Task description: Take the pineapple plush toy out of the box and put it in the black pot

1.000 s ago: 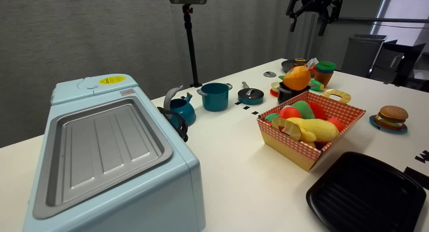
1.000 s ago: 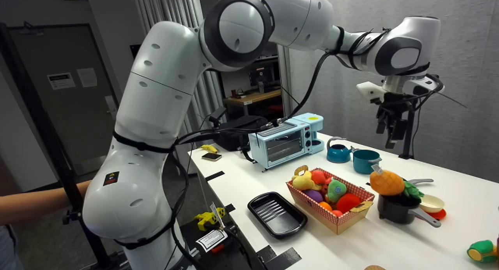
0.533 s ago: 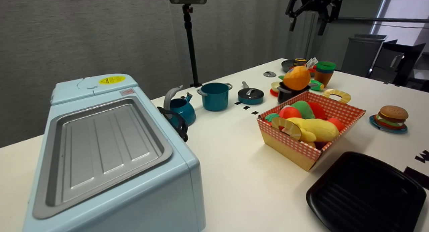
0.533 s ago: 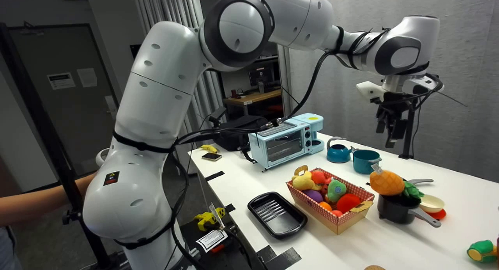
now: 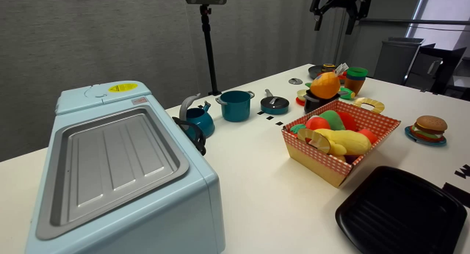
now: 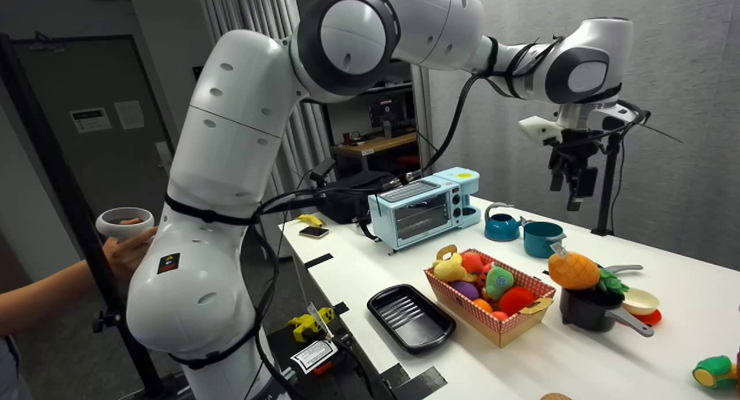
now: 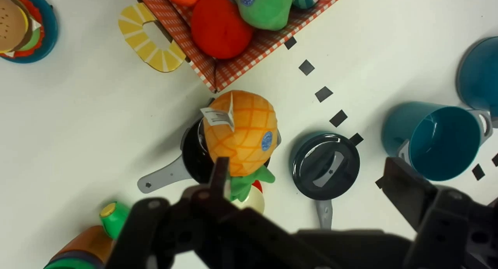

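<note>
The orange pineapple plush toy (image 5: 325,86) rests on top of the black pot (image 5: 312,104) in both exterior views. The toy (image 6: 572,271) leans across the pot's (image 6: 587,314) opening, and its green crown hangs past the rim. In the wrist view the toy (image 7: 245,133) covers much of the pot (image 7: 194,156). The red-and-white checked box (image 6: 468,313) stands beside the pot and holds other plush toys. My gripper (image 6: 565,197) is open and empty, high above the table, apart from the toy. Its fingers (image 7: 307,160) stand wide apart in the wrist view.
A teal pot (image 5: 235,106), a lidded pan (image 7: 326,166) and a teal kettle (image 6: 502,226) stand near the black pot. A black tray (image 6: 411,319) and a pale blue machine (image 5: 128,166) are on the table. A toy burger (image 5: 429,128) lies beyond the box.
My gripper has moved slightly up and to the left in both exterior views. A person's hand with a white ring-shaped device has come into view. The toy, pot and box have not moved.
</note>
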Robot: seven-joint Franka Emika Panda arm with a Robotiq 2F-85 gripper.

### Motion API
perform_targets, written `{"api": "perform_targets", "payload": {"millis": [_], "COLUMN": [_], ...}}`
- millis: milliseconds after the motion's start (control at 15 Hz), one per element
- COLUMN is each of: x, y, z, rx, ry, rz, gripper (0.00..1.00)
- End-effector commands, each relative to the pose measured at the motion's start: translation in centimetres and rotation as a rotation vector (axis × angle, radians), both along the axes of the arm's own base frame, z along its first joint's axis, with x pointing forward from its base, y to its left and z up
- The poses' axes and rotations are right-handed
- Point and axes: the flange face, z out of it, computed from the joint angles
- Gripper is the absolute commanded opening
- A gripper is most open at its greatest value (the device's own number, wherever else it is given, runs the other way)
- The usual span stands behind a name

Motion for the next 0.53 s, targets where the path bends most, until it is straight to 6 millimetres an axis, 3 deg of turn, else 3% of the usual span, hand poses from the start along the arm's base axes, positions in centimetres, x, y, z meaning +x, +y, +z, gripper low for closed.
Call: {"api": "perform_targets", "payload": {"millis": [0, 467], "x": [-1.3, -3.8], "y": [1.7, 4.7], "z": [1.5, 2.3], "rx": [-0.070, -0.226], "ry": [-0.035, -0.137], "rz": [0.078, 0.183], "gripper": [1.00, 1.00]}}
